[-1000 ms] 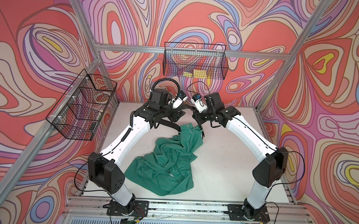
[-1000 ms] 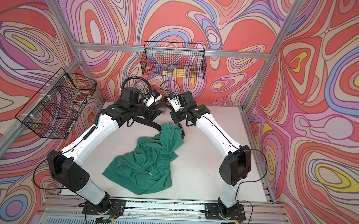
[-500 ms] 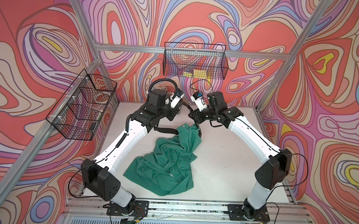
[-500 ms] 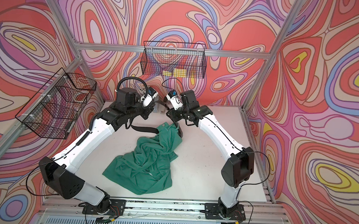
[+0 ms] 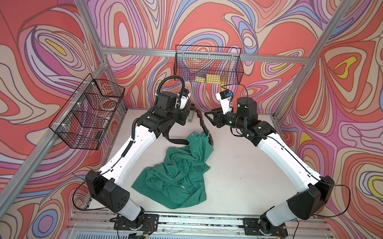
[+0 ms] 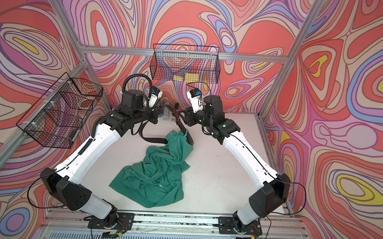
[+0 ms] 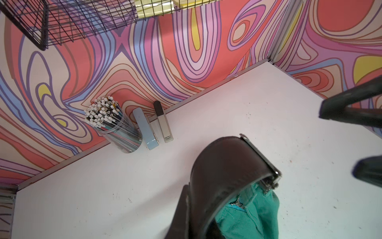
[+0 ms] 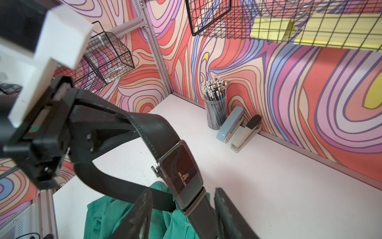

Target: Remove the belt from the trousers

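"Holding anything?"

"My left gripper [image 8: 122, 120] was clamped on the belt [image 8: 157, 128], wrist raised; my right gripper [image 8: 184, 193] was rising, fingers [image 8: 144, 207] apart astride the buckle [image 8: 182, 171]; the trousers [image 5: 179, 166] lay crumpled beneath, belt threaded."

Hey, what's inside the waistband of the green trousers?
A long black leather-like belt enters the waistband of the teal-green cloth trousers on two sides. The stretch between is covered by cloth, so how many loops it passes through cannot be seen.
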Robot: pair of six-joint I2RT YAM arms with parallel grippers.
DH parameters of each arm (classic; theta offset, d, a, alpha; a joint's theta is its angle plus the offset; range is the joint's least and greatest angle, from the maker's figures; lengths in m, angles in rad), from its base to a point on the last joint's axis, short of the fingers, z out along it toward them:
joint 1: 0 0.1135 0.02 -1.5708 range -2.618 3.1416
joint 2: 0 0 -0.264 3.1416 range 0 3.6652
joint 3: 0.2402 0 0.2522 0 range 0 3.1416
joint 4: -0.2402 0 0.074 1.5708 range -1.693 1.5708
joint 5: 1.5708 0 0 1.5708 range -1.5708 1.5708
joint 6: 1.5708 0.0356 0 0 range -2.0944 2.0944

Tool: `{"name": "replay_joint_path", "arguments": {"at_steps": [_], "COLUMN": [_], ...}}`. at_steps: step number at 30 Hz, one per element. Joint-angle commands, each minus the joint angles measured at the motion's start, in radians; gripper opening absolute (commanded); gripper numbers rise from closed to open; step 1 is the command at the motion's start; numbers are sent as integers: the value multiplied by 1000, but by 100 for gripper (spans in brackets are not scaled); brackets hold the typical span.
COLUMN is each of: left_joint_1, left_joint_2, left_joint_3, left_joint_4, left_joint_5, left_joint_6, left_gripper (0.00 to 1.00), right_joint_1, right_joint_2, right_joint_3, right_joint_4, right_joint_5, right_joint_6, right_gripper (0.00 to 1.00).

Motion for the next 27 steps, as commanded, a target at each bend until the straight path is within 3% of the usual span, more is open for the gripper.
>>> {"name": "replay_joint_path", "arguments": {"at_steps": [1, 7, 20, 24, 27], "left_joint_1": [-6, -8, -8, -8, -7], "left_joint_2": [9, 19, 49, 48, 49], "left_joint_3": [49, 66, 107, 107, 105], "left_joint_4": [-20, -26, -60, -62, -64], "left_joint_5": [6, 18, 27, 28, 32], "left_joint_6": [-89, -109, -131, -132, -135], "left_gripper": [0, 0, 0, 0, 0], "right_joint_1": [37, 72, 106, 106, 106], "right_joint_2": [57, 130, 173, 178, 216], "right_joint_3": [73, 172, 204, 230, 245], "right_joint_4": [-35, -91, -112, -121, -126], "right_joint_5": [70, 126, 188, 188, 186], "right_joint_6": [-14, -29, -62, -65, -68], "right_gripper": [54, 55, 54, 43, 25]}}
